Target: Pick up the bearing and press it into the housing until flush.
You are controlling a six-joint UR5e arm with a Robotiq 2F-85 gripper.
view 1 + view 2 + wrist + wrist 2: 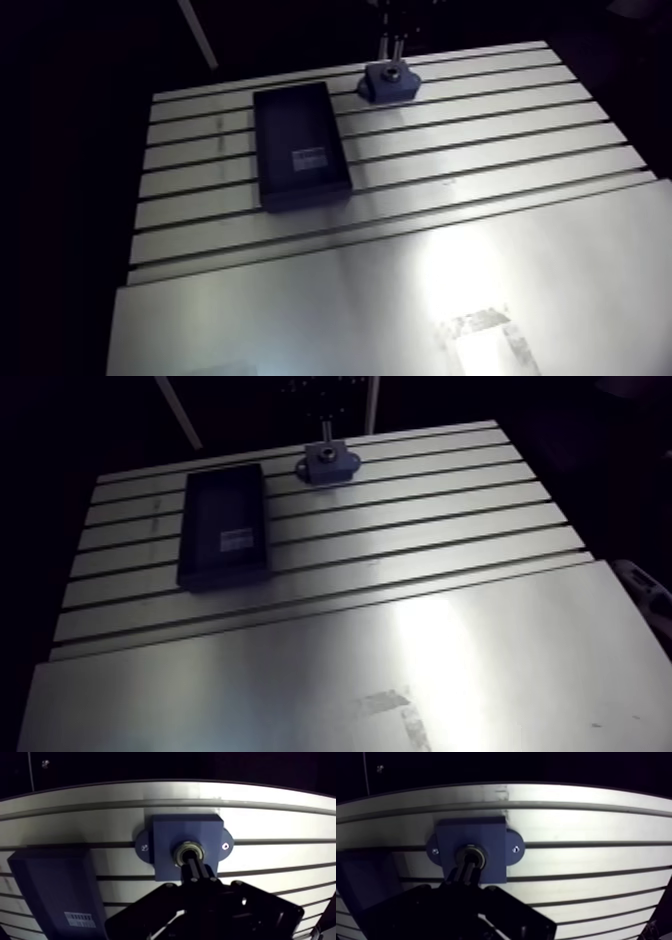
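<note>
Pressing stage, judged from the pose. Down over the bearing [198, 847] with the gripper [192, 864], fingers brought together into one dark column and tips just above the ring's centre. Closed on nothing, and used as a blunt pusher rather than a clamp. Makes sense: no way to drive a ring into a bore while pinching it by its sides.

Found in the round bore of the blue housing [165, 837], that bearing, with its metal rim showing around the fingertips. Hard to say from the wrist view whether flush with the blue face or a little proud of it, given the shadow there.

Fixed through two side ears with pale screw heads, the housing, near the far edge of the slotted worktop [280, 827]. Presumably so as not to slide under a downward push. Approached from straight above in the arm view, as suits a square press with no cocking of the ring.

Beside the housing and apart from it, a shallow black tray [55, 887] with a white label [80, 918]. Nothing visible inside.

Next: push straight down until level, then lift off and check the face.
</note>
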